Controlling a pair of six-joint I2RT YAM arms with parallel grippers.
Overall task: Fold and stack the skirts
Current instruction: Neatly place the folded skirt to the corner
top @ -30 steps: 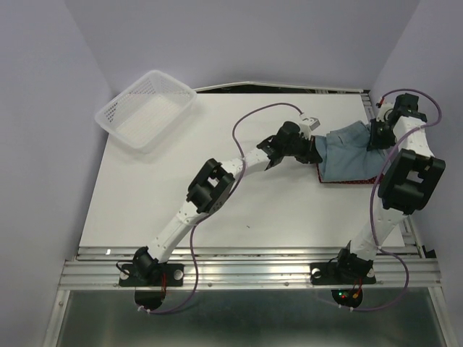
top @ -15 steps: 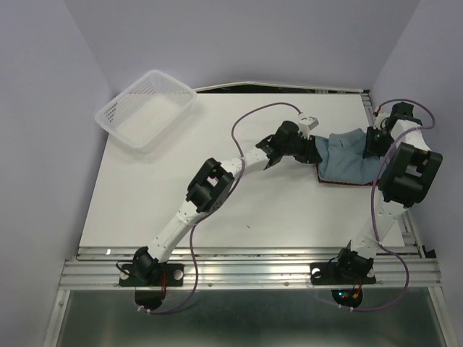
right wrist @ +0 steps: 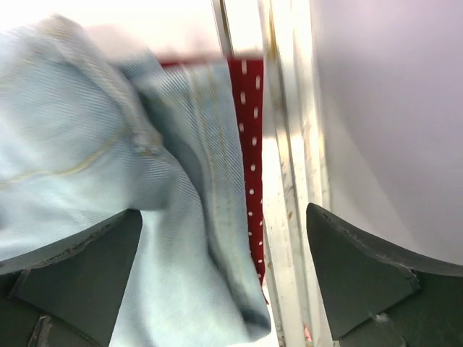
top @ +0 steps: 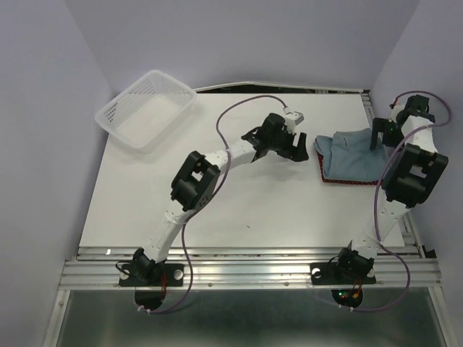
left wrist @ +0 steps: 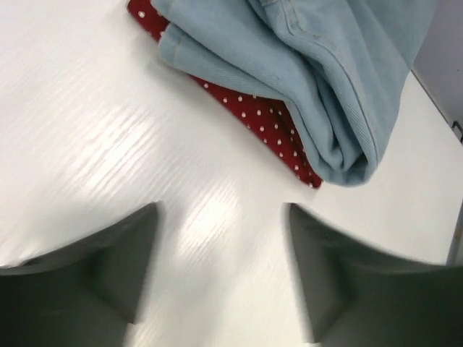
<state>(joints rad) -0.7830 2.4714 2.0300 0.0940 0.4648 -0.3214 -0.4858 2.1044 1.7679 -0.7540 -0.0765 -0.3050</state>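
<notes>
denim skirt [top: 351,153] is lying folded atop the red dotted skirt [left wrist: 255,114] at the far right of the table [top: 217,195]. my left gripper [left wrist: 223,217] is hovering just beside the stack, jaws spread, holding nothing; my right gripper [right wrist: 223,217] is hanging over its right edge, jaws spread wide.

Probably a robotics lab, white table [top: 239,202], plain walls [top: 43,108], aluminium rail [top: 246,271]

Folded light blue denim skirt [top: 351,155] lies atop the white-dotted dark red skirt [left wrist: 249,112].
</notes>
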